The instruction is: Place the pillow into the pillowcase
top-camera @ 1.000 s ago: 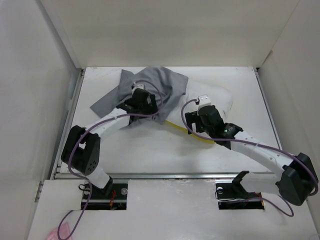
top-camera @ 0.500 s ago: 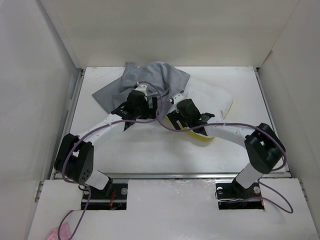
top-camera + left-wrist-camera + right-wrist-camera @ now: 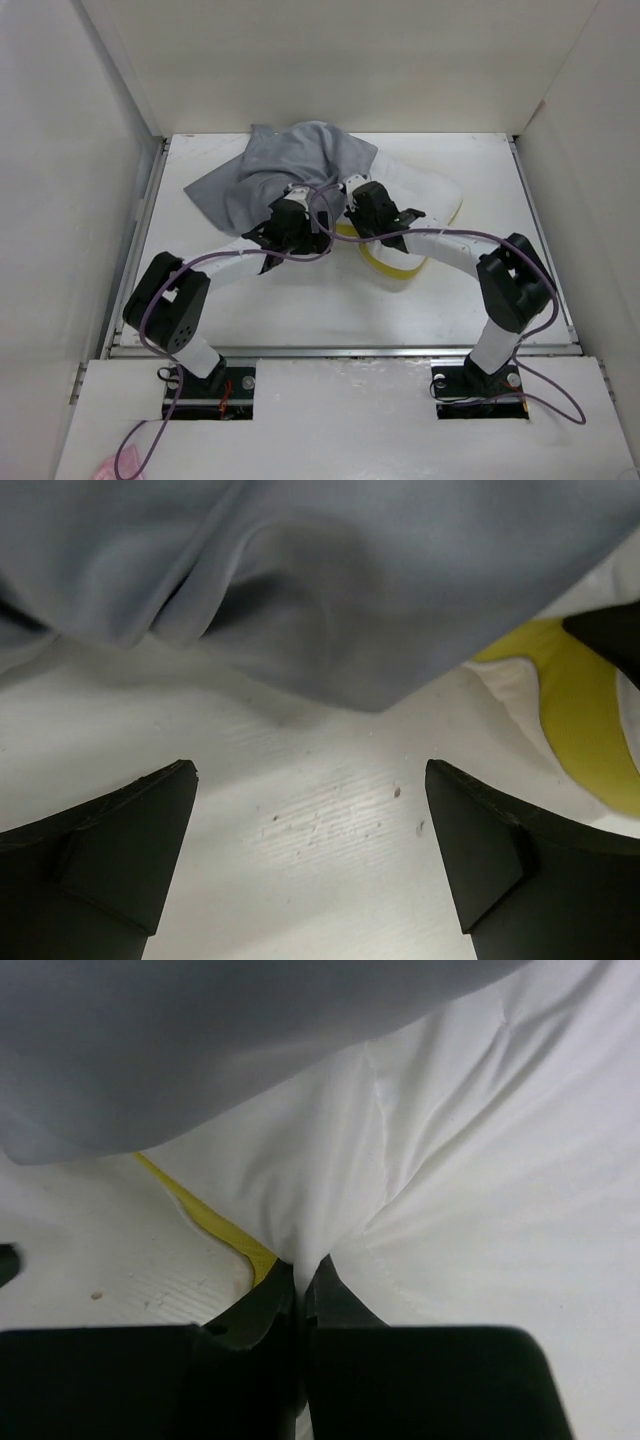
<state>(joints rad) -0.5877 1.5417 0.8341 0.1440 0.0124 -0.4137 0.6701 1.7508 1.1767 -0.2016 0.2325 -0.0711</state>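
The right gripper (image 3: 300,1268), fingers pressed together, pinches a fold of the plump white fabric pillow (image 3: 480,1210) beside its yellow trim. The left gripper (image 3: 310,825) hangs spread above the white table (image 3: 300,730). The limp grey cloth pillowcase (image 3: 350,580) lies just beyond its fingertips and overlaps the pillow.

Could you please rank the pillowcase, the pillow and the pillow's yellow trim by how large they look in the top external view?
1. pillowcase: the widest spread of cloth.
2. pillow: less of it shows, since one end lies under the pillowcase.
3. yellow trim: a thin strip, clearly the smallest.
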